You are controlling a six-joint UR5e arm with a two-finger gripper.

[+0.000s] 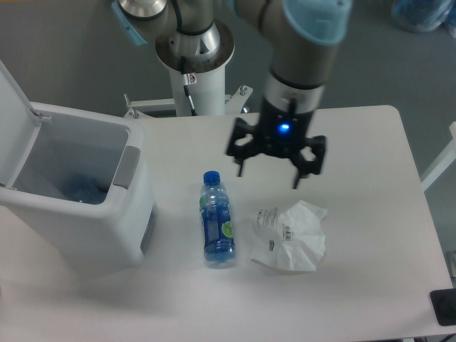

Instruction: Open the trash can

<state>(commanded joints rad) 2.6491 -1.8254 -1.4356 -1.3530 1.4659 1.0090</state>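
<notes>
The white boxy trash can (107, 228) stands at the table's left edge. Its lid (13, 100) is swung up and stands open at the far left. The grey latch tab (128, 167) shows on the right rim. Something bluish lies inside the bin (82, 191). My gripper (269, 173) hangs above the table's middle, well to the right of the can. Its two fingers are spread apart and hold nothing.
A blue plastic bottle (216, 219) lies on the table right of the can. A crumpled white paper (291, 236) lies right of the bottle, just below my gripper. The arm's white base column (196, 71) stands at the back edge.
</notes>
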